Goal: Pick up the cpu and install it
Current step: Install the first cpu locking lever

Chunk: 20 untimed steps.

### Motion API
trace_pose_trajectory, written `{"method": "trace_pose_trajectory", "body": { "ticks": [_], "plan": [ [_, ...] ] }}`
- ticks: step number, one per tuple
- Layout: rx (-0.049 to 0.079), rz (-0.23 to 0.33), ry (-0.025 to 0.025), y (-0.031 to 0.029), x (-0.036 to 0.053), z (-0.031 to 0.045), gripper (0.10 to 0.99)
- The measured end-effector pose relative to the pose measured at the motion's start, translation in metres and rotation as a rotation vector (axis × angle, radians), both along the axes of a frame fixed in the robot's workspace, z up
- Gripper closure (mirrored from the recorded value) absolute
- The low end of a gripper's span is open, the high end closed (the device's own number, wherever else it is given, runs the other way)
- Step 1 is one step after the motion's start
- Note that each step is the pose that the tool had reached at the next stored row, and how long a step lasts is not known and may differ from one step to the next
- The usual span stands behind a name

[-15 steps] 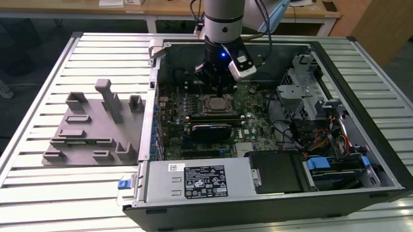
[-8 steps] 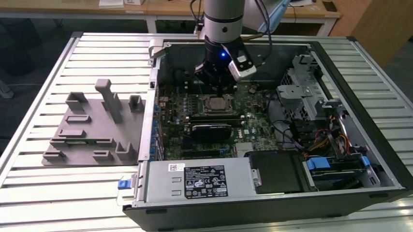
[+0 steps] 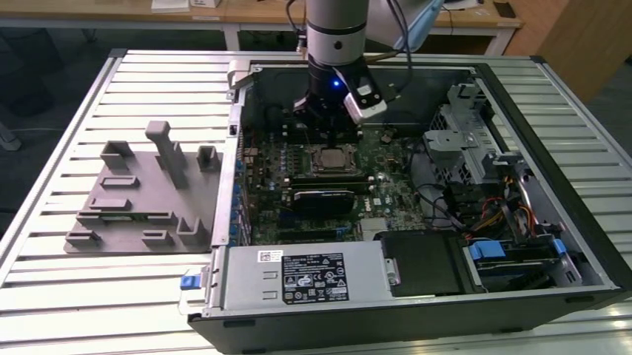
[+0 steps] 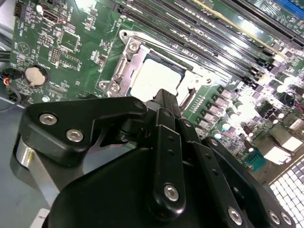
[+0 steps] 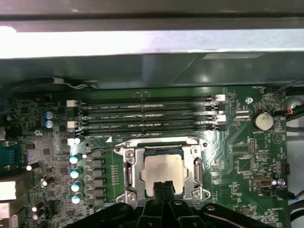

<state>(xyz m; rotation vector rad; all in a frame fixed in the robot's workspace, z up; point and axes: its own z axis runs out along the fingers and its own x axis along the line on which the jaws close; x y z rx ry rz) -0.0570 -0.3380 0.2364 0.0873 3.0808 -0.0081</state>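
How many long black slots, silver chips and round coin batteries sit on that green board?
Long black slots: 4
Silver chip, the cpu: 1
Round coin battery: 1
Total: 6

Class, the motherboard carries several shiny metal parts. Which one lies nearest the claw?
The cpu, the silver square seated in the metal socket frame, directly at the claw. The round coin battery sits off toward the board's edge.
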Motion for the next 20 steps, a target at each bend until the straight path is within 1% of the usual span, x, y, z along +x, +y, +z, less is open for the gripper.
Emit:
{"method": "trace_pose_trajectory", "body": {
  "ticks": [4, 11, 17, 20],
  "plan": [
    [0.000, 0.000, 0.0000, 0.0000, -0.0075, 0.0000, 0.980],
    [0.001, 0.000, -0.0001, 0.0000, -0.0252, 0.0000, 0.980],
    [0.002, 0.000, -0.0027, 0.0000, -0.0440, 0.0000, 0.980],
    [0.003, 0.000, -0.0037, 0.0000, -0.0484, 0.0000, 0.980]
  ]
}}
